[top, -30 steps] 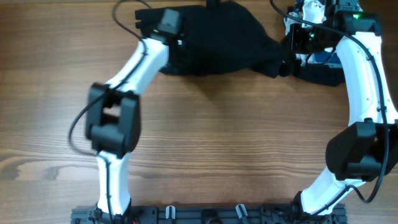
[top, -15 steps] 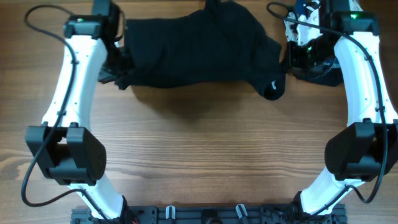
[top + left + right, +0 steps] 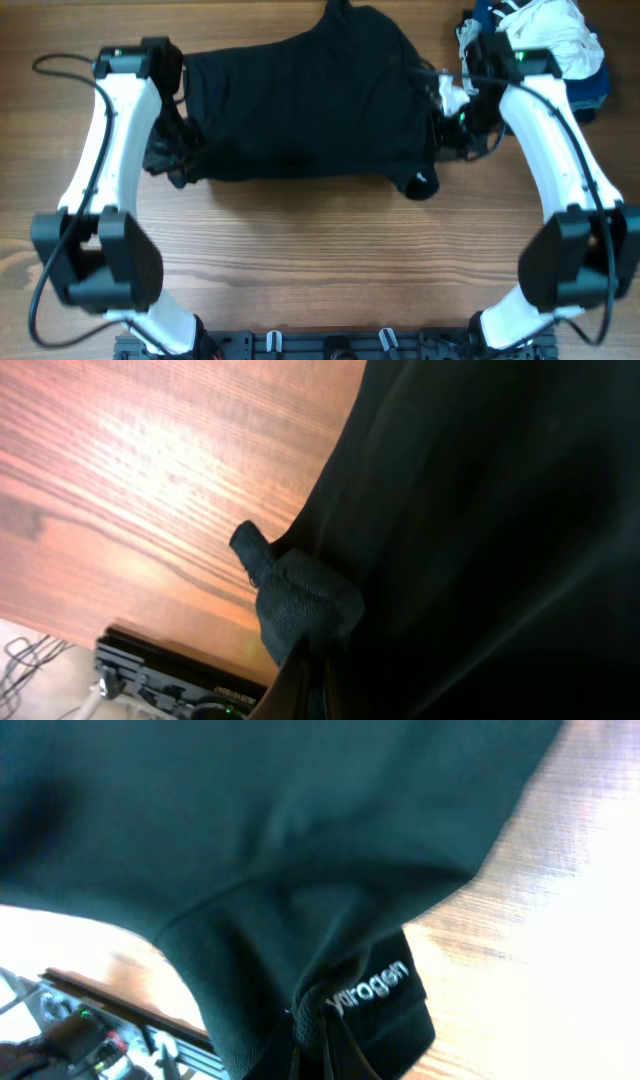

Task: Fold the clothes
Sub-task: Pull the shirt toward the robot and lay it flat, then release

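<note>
Both arms have pulled apart since a second ago: the left arm has swung from the middle of the table out to its left side, and the bunched cloth is now drawn wide. The black T-shirt lies stretched across the far half of the table, between the two grippers. The left gripper is clamped on the shirt's left edge. The right gripper is clamped on the right edge, just beside white lettering. As a judgement, the shirt is only being spread flat; no fold shows yet, so all the folding is left. Count: one black T-shirt, two grippers, and one heap of white, grey and blue garments in the far right corner, its pieces too tangled to count.
</note>
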You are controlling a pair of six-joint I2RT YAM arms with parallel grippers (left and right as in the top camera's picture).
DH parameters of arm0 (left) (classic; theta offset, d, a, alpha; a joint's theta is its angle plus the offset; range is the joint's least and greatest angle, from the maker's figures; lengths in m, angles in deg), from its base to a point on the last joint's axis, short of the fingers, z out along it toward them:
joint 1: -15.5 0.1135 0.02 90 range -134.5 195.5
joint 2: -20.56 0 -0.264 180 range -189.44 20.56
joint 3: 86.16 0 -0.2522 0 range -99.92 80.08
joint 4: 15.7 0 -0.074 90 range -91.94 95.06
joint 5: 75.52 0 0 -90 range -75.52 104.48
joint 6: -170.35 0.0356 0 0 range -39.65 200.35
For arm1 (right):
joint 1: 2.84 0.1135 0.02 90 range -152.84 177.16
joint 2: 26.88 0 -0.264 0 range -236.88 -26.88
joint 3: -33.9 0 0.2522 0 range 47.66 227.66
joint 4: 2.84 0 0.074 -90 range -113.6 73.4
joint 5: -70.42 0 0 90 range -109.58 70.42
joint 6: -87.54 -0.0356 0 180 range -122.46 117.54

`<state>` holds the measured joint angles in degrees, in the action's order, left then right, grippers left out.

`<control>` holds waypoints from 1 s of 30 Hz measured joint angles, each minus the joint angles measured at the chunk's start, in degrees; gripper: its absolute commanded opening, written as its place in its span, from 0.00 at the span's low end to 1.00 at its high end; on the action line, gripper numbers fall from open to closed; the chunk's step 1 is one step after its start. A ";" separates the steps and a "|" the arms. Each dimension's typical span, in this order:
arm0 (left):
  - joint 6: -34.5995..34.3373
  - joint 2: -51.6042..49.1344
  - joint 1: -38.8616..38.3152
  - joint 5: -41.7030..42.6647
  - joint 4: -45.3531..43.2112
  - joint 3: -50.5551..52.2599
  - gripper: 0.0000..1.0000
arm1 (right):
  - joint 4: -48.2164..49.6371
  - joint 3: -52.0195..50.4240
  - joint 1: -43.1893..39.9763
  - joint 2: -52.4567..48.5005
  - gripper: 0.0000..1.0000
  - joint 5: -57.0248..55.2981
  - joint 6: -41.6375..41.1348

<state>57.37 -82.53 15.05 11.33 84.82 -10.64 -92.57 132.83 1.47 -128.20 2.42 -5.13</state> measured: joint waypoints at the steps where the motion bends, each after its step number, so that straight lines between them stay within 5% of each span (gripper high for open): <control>1: -0.76 1.75 -0.04 0.07 -1.14 1.92 0.04 | 1.55 -4.94 0.00 3.72 0.04 -1.31 -2.21; 13: -12.11 31.95 -0.04 1.53 -15.26 33.48 0.04 | 6.64 -20.31 -0.02 22.27 0.04 -10.67 -11.41; 30: -15.72 31.52 -0.04 -0.24 -35.91 44.39 0.04 | 33.33 -20.68 0.00 16.41 0.05 -7.82 -7.04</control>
<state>41.65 -51.01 15.01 11.09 48.91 33.76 -59.24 112.15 1.47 -111.79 -5.41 -12.17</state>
